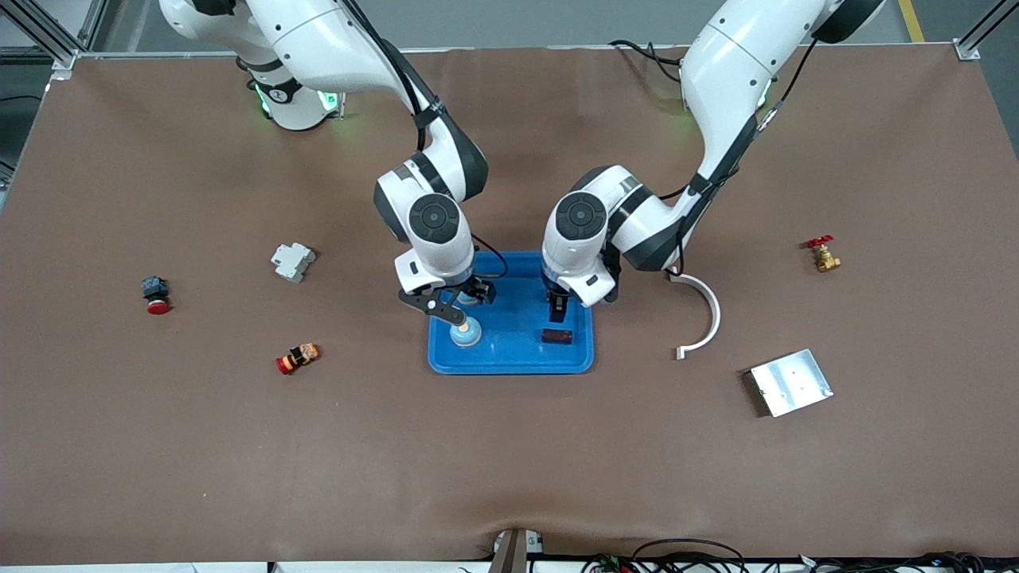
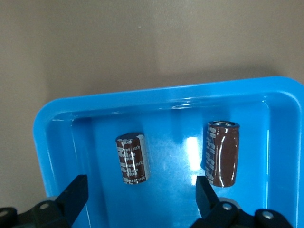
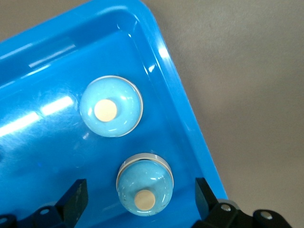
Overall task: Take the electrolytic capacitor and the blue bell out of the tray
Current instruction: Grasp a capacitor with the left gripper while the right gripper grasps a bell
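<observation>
A blue tray [image 1: 509,360] sits mid-table. In the left wrist view two brown capacitors lie in the tray [image 2: 95,128]. One capacitor [image 2: 133,158] is just ahead of my open left gripper [image 2: 140,179], the other capacitor [image 2: 221,153] beside one fingertip [image 2: 202,185]. The right wrist view has two light-blue bells in the tray [image 3: 180,109]. One bell [image 3: 145,184] stands between the open fingers of my right gripper [image 3: 140,182], the second bell [image 3: 110,106] farther along. From the front, one bell [image 1: 466,332] and one capacitor [image 1: 556,337] show below the right gripper [image 1: 455,306] and left gripper [image 1: 559,309].
Toward the right arm's end lie a white breaker [image 1: 293,261], a red push-button [image 1: 157,296] and a red-orange part [image 1: 297,358]. Toward the left arm's end lie a white curved piece [image 1: 704,290], a metal plate [image 1: 790,382] and a brass valve [image 1: 824,255].
</observation>
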Controlling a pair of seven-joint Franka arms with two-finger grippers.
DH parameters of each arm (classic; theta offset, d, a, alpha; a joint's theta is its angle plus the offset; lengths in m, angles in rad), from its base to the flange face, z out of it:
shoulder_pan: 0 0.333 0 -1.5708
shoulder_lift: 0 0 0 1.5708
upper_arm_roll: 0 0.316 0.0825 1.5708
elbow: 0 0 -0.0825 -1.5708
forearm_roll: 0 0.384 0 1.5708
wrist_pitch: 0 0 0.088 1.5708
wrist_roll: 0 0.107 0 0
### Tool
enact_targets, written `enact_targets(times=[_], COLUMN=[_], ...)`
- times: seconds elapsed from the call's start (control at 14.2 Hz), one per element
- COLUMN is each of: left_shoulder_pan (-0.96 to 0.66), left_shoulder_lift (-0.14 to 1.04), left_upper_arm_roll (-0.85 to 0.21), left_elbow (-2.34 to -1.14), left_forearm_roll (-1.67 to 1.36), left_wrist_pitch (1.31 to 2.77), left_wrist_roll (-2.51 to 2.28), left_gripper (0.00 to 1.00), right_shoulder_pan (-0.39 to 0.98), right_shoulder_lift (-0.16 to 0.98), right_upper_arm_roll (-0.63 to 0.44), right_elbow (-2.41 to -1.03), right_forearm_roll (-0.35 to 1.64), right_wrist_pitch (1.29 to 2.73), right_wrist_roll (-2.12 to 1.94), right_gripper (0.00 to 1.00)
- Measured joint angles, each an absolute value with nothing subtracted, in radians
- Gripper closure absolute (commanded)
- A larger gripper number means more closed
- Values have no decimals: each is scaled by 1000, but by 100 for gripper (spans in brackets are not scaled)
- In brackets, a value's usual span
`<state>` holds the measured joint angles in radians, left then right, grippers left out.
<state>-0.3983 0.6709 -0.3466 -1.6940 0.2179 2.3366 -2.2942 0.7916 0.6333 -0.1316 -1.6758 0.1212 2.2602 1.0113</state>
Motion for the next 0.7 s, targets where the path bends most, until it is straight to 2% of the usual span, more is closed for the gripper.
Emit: enact_targets(times=[0.7], left_shoulder_pan=[-410], left_shoulder_lift=[737], left_upper_arm_roll=[-345], left_elbow=[-1694], left_forearm_roll=[289], left_wrist_pitch=[2392], left_wrist_roll=[-2304], left_gripper=[0], right_shoulder_pan=[817], right_shoulder_lift=[692], right_upper_arm_roll=[-131], right_elbow=[-1680], right_forearm_roll=[181], right_wrist_pitch=[2324], right_wrist_roll=[1012], right_gripper=[0])
